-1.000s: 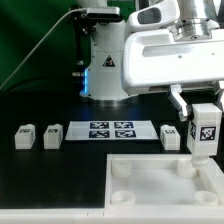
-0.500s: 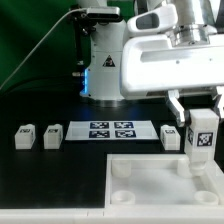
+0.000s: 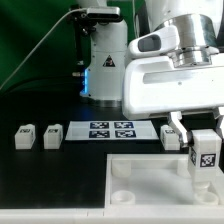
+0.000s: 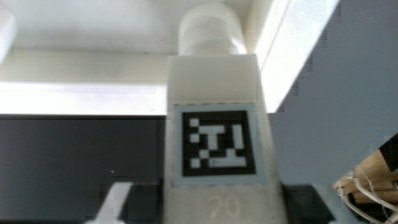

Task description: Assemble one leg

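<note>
- The leg (image 3: 205, 155) stands upright in the gripper (image 3: 204, 134), tag face toward the exterior camera, over the tray (image 3: 150, 163) at its near corner on the exterior view's right
- The jaws are closed on the upper part of the leg, one finger on each side; in the wrist view the leg (image 4: 219, 110) fills the middle of the picture with its tag square-on
- The lower end of the leg sits at about the height of the tray's rim; the corner socket below it is hidden behind the leg, so you cannot tell whether the end has entered, though it appears not yet seated
- Done, as far as you can judge: one leg is off the table (image 3: 60, 175), gripped, and brought above its corner
- Left: lower the leg into the socket, seat it fully, then open the jaws and withdraw
- The far left socket (image 3: 120, 172) of the tray is empty
- One loose leg (image 3: 24, 137) and a second loose leg (image 3: 52, 135) lie on the table toward the exterior view's left of the marker board (image 3: 111, 130)
- A third loose leg (image 3: 170, 136) lies just beside the marker board on the exterior view's right, near the gripper but apart from the held leg
</note>
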Tool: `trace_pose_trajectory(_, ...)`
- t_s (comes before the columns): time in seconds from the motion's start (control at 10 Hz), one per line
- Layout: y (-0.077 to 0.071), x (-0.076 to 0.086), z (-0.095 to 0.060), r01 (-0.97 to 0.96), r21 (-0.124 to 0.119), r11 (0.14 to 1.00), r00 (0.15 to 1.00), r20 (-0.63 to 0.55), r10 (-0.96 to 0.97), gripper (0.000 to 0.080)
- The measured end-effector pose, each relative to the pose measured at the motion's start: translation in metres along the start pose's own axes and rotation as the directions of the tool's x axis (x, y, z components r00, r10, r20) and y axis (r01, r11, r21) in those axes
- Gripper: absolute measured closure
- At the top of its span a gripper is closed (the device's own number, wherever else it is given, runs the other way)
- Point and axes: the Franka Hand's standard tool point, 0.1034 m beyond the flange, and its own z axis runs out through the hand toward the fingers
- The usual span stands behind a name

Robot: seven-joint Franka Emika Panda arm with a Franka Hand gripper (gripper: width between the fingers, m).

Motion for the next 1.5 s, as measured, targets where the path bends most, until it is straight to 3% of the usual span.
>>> trace_pose_trajectory(0.3,-0.003,0.006,0.007,-0.007,0.003,1.000,1.000,-0.001,0.007,0.0503)
trace_pose_trajectory(0.6,-0.001,-0.003,0.018,-0.008,-0.001,1.000,1.000,0.007,0.008,0.0503)
trace_pose_trajectory(1.0,-0.003,-0.008,0.018,-0.036,-0.022,0.999,0.999,-0.004,0.036,0.0503)
trace_pose_trajectory(1.3,-0.002,-0.010,0.020,-0.038,-0.019,0.999,0.999,0.024,0.038,0.0502)
trace_pose_trajectory(1.4,-0.002,-0.011,0.020,-0.038,-0.019,0.999,0.999,0.024,0.038,0.0283)
trace_pose_trajectory(1.5,-0.002,-0.011,0.020,-0.038,-0.019,0.999,0.999,0.024,0.038,0.0283)
